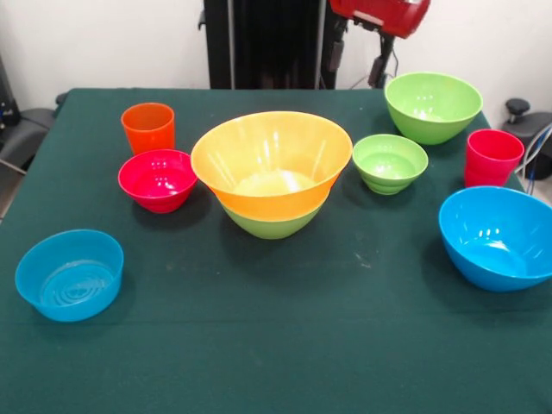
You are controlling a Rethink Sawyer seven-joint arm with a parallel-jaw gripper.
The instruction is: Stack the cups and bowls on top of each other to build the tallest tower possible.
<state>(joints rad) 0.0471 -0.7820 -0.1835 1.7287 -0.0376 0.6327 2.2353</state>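
Centrally, orange bowl (pixel 271 164) nested, seemingly, in green bowl (pixel 271 224)

A dark green cloth covers the surface (pixel 285 345), which fills most of the view and shows a few faint pale marks. Behind it stands a plain off-white wall (pixel 103 43), evenly lit, with a tall black panel (pixel 267 43) at its middle. At the left edge a grey and black piece of furniture (pixel 21 129) shows partly, and cables (pixel 539 155) hang at the right edge.
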